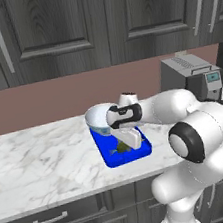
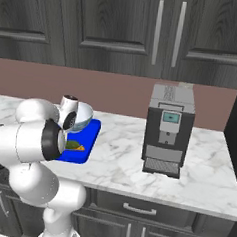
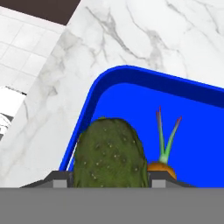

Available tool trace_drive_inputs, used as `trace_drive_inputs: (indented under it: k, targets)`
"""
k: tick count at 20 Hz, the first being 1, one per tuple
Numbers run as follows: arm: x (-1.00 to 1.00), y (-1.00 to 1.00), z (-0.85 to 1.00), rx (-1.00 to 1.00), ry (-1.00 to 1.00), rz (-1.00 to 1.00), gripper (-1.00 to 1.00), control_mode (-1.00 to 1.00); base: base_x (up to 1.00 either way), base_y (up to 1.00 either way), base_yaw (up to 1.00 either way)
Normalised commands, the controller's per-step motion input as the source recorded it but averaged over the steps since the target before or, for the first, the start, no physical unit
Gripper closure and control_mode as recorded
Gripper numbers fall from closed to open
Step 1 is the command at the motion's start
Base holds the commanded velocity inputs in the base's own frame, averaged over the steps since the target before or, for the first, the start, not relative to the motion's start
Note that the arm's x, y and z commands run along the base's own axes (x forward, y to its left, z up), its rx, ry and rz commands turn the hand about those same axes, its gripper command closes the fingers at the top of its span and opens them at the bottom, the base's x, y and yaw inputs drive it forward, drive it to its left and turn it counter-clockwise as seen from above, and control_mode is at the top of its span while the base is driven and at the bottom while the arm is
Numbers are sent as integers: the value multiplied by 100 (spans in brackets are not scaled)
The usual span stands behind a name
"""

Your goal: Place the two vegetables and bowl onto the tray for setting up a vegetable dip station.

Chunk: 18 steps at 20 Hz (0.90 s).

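1. Cucumber (image 3: 109, 153), stubby, dark green and bumpy, sits between the two fingertips of the hand (image 3: 109, 183) in the hand view, over the tray near its short front edge; the tips stand close on either side of it, but whether they clench it or merely flank it I cannot tell.
2. Carrot (image 3: 162, 168) lies on the tray just beside the cucumber, its orange top showing with thin green-and-reddish stalks (image 3: 166, 131) rising from it.
3. Tray (image 1: 139, 152) is bright blue with a raised rounded rim and rests on the white marble desk (image 1: 39, 154), its long side running away from the desk's front edge.
4. Bowl (image 1: 98, 118), pale blue outside and whitish inside, sits at the far end of the tray.
5. Arm reaches over the tray from the near side, wrist just beside the bowl.
6. Coffee machine (image 2: 169, 129), grey and boxy, stands on the desk well apart from the tray, against the reddish-brown wall under dark wood cabinets (image 2: 122, 25).
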Motion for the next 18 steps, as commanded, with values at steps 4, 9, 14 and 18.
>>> trace_drive_inputs:
  k: [4,9,14,18]
  targets:
    - [12,0,-17,0,0,-6,100,-100,0,0,0]
    - [16,0,-18,0,0,-5,100,-100,0,0,0]
    - [16,0,-18,0,0,-4,100,-100,0,0,0]
    - [8,0,-17,0,0,-1,100,-100,0,0,0]
